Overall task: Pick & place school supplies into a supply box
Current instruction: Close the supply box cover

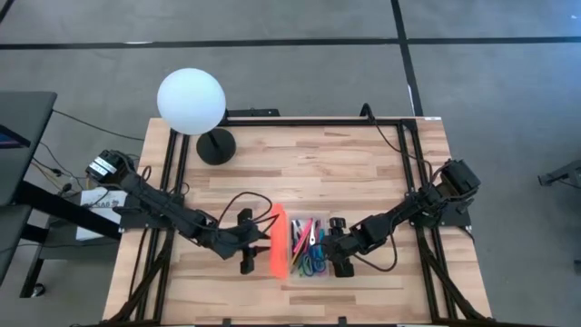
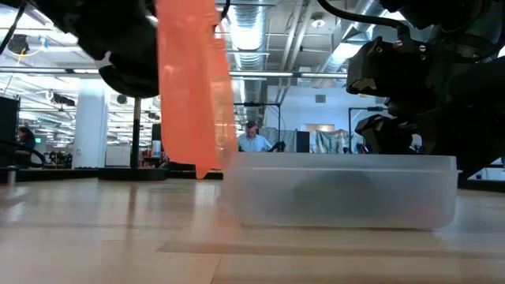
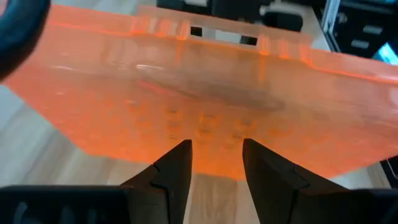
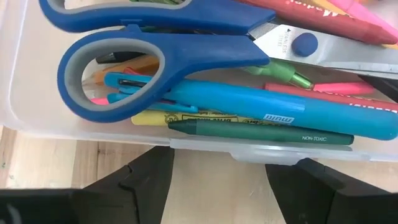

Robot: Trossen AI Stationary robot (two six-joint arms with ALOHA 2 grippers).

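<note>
low view puts us right at table height, and nearest the lens is bare wooden table (image 2: 118,244), then the clear supply box (image 2: 339,192) sitting flat on it, its frosted wall hiding the contents from this angle. just beside the box's near-left corner the orange lid (image 2: 193,79) hangs upright, its lower tip hovering close above the wood, with a dark arm at its left side. over to the left wrist view: the left gripper (image 3: 216,163) has its two fingers apart at the lid's flat face, the ribbed orange plastic filling nearly everything ahead of it. right wrist view now, and the right gripper (image 4: 217,180) stands with its fingers spread wide, holding nothing, just outside the box's long wall. inside the box lie the blue-handled scissors (image 4: 168,53) on top, with a blue pen (image 4: 261,112), a green crayon (image 4: 261,132), a yellow one and pink ones packed under and beside them. from the high view the box (image 1: 309,247) sits at the front middle of the table, the lid on edge along its left side, the left gripper on that side and the right gripper (image 1: 339,245) touching or nearly touching the box's right side. farther back on the table stands a white globe lamp (image 1: 191,102) on a black base, well apart from the work. in the room behind, a seated person (image 2: 252,140) shows in the distance.
</note>
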